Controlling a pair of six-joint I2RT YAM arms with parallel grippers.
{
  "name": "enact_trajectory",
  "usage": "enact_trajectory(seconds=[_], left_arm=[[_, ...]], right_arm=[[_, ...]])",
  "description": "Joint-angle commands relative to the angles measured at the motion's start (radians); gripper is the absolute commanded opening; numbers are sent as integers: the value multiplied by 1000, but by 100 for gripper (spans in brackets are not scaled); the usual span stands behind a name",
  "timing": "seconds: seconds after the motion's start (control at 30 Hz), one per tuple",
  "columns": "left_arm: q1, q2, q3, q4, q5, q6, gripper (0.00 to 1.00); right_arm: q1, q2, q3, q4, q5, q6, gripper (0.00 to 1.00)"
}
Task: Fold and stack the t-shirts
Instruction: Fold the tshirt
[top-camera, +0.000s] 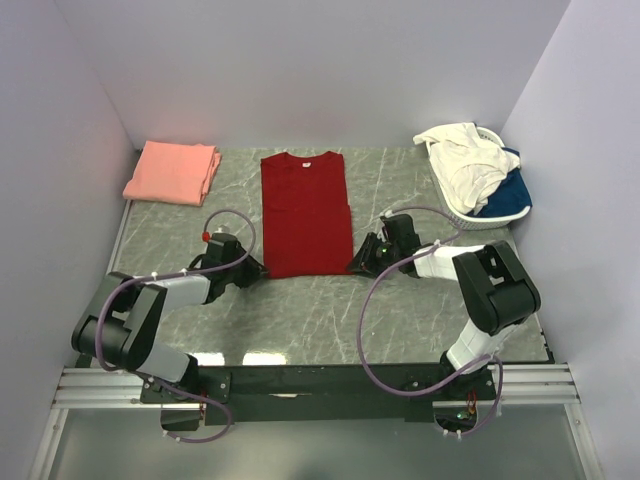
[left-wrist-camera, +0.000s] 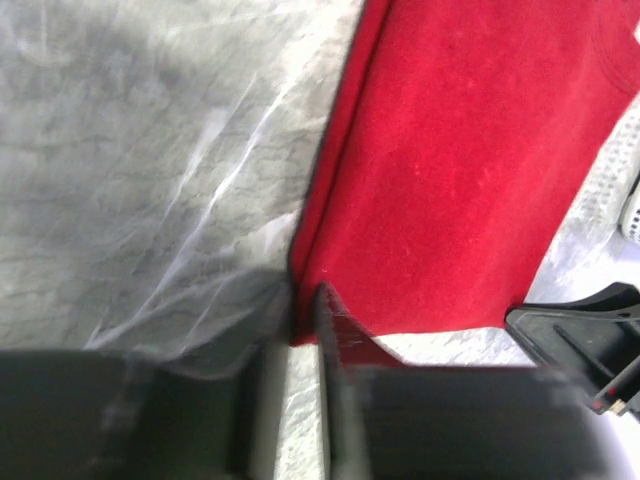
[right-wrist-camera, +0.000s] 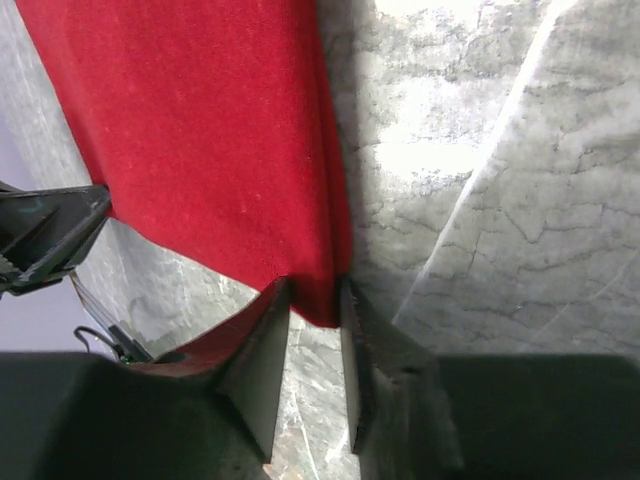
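Note:
The deep red t-shirt (top-camera: 305, 210) lies flat in a long folded strip in the middle of the table, neck at the far end. My left gripper (top-camera: 257, 272) is at its near left corner, and in the left wrist view (left-wrist-camera: 300, 322) the jaws are closed narrowly on that corner of red cloth (left-wrist-camera: 450, 160). My right gripper (top-camera: 359, 263) is at the near right corner. In the right wrist view (right-wrist-camera: 315, 300) its jaws pinch the corner of the red cloth (right-wrist-camera: 200, 140). The salmon pink t-shirt (top-camera: 172, 172) lies folded at the back left.
A white slatted basket (top-camera: 455, 208) at the back right holds a cream-white t-shirt (top-camera: 462, 155) and a blue one (top-camera: 510, 192). Walls close the table on the left, back and right. The marbled table top (top-camera: 310, 320) runs to the near rail.

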Motion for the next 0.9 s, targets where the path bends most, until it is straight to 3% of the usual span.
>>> enact_trajectory(seconds=[0.0,0.1,0.17,0.57,0.67,0.87], left_arm=[[-15,29,-11,-35,-16,13,15],[-21,-10,-14,-59,-13,15,1],[-26,-46,-21,-97,-19,20,1],[-84,-547,-135,-406,-40,-10,1],[-115,-743,-156,-516,-43,-34,1],[-166,-964,-161,-685,-40,-77,1]], right_arm=[[7,21,4,-2,40,-3,30],[9,-8,-2,-12,41,-11,13],[9,-34,-31,-9,37,-10,0],[53,-419,-318,-54,15,-4,0],[94,-583,-389,-100,29,13,0],[145,-841,-473,-239,61,41,0]])
